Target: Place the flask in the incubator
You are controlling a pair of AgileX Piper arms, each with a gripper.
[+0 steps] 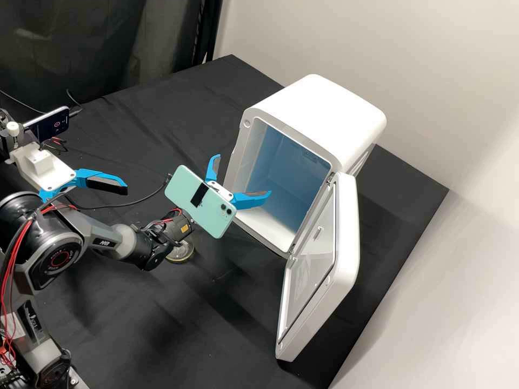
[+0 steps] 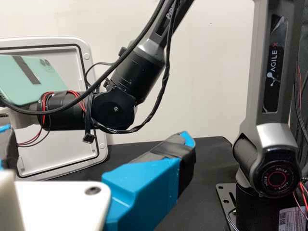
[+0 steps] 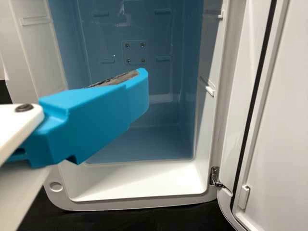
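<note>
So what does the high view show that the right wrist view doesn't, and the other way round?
High view: the incubator from outside with its white rounded top, the mint-green phone on the right arm's wrist, and the right gripper with both fingers spread at the opening. Right wrist view: four screws on the back wall. Both: the blue chamber and the open door.

My right arm's wrist covers most of a round object (image 1: 183,255) on the bench (image 1: 135,324), so I cannot tell what it is. The mint-green phone (image 1: 200,201) hides the base of my right gripper (image 1: 242,175). The incubator door (image 3: 284,120) runs off the right wrist view's edge.
</note>
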